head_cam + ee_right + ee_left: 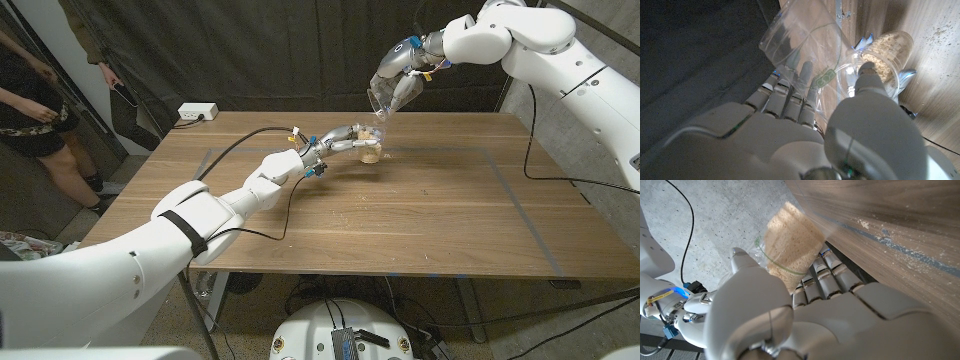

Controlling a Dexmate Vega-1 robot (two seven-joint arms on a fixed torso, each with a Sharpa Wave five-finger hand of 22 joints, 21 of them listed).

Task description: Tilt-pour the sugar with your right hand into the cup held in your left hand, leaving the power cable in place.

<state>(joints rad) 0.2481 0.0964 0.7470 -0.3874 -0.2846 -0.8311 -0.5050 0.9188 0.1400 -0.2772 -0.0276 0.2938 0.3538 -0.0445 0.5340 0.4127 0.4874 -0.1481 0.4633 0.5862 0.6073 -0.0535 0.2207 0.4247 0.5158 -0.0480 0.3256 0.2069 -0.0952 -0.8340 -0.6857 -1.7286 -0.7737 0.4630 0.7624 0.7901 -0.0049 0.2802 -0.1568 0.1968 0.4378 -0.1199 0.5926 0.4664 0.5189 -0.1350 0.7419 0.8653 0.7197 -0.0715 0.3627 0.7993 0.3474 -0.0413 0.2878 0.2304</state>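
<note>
— Where is the sugar?

— In the clear plastic cup (369, 152) that the left robot hand (338, 139) grips above the wooden desk (400, 220). The grains look coarse, tan and sandy through its thin wall, and its white fingers (822, 280) wrap the cup's side.

— And the right robot hand (398, 80)?

— It holds a second clear cup (381, 100), tilted mouth-down just above the filled cup. Its thumb and fingers (790, 95) pinch the glossy wall.

— The power cable?

— A black cable (225, 155) curves across the desk beside the filled cup, running from the left wrist back along the left arm.
</note>
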